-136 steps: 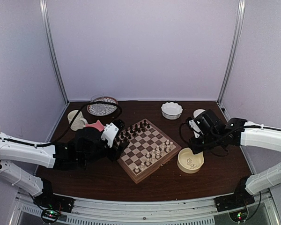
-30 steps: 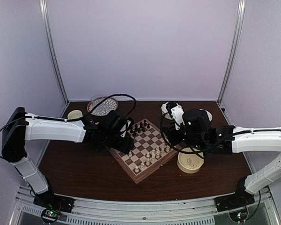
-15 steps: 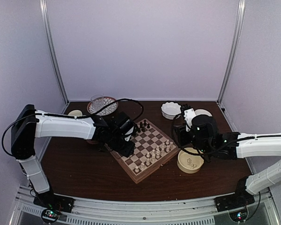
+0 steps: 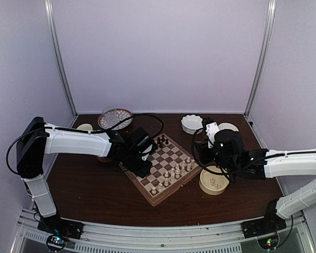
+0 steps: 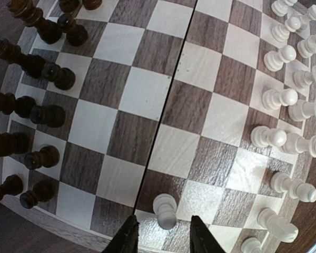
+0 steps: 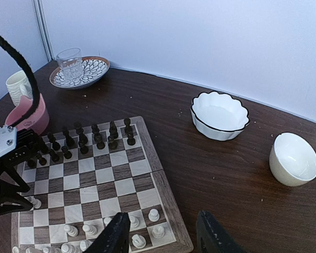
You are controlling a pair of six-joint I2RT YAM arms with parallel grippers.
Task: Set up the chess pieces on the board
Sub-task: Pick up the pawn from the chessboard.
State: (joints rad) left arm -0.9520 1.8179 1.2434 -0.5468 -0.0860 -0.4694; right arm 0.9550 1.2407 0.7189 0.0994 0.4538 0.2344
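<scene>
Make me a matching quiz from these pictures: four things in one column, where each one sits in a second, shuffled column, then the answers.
Things
1. clear drinking glass
2. white scalloped bowl with a dark rim
3. lone cream-white chess piece
4. small dark brown chess pieces

Places
A. in two rows along one edge of the checkered wooden chessboard
B. on the patterned round plate
C. between the fingers of the left gripper
D. on the dark wooden table, beyond the board

Pairs: 1-B, 2-D, 3-C, 4-A

Dark table [image 4: 95,196] with board [image 4: 180,184], scalloped bowl [image 4: 193,124], cream bowl [image 4: 220,190], patterned plate [image 4: 126,118]
</scene>
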